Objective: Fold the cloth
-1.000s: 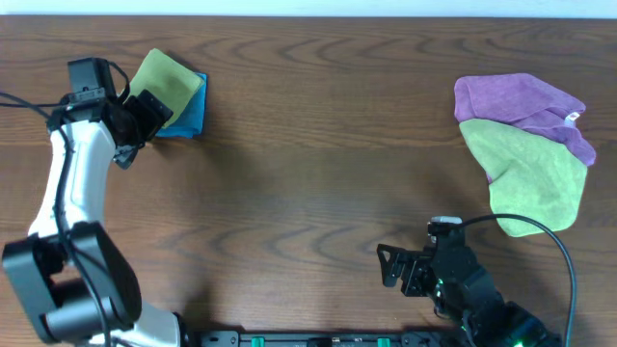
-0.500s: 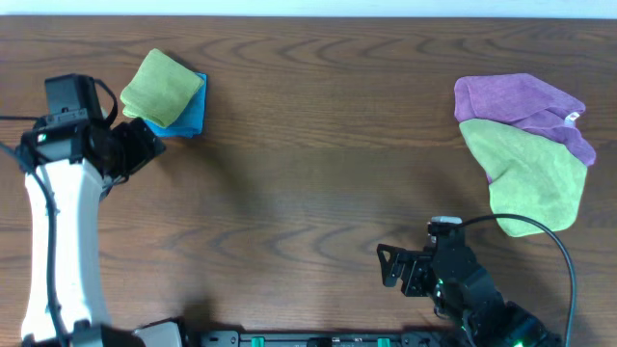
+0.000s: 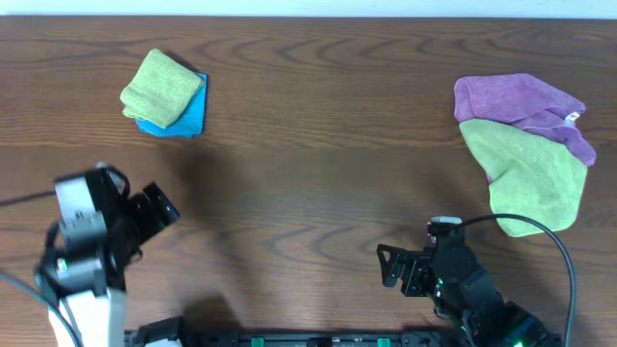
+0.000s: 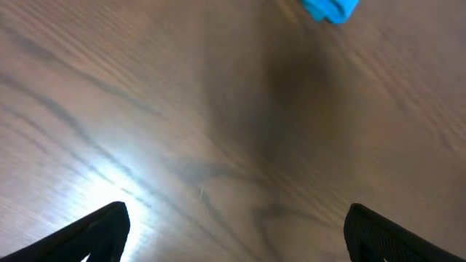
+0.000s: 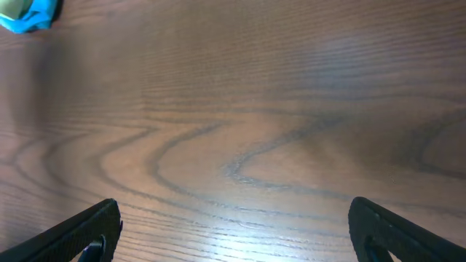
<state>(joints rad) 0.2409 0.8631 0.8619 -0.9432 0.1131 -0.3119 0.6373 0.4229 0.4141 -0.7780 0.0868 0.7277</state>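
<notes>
Overhead view, left to right. At the near left edge we see the left gripper [image 3: 162, 206], its jaws spread wide and holding nothing, over bare table [image 3: 308, 145]. Well beyond it, at the far left, the folded green cloth [image 3: 162, 87] rests as a compact pad on a blue cloth [image 3: 189, 118], apart from both arms. We judge this fold complete. Near the front, right of centre, the right gripper [image 3: 388, 268] also stands spread and empty. At the far right a second green cloth [image 3: 535, 178] lies unfolded, its far edge lying over a purple cloth [image 3: 516, 96]; if it counts, it remains to be folded. A white tag [image 3: 572, 118] shows on the purple cloth; we can read no writing anywhere.
</notes>
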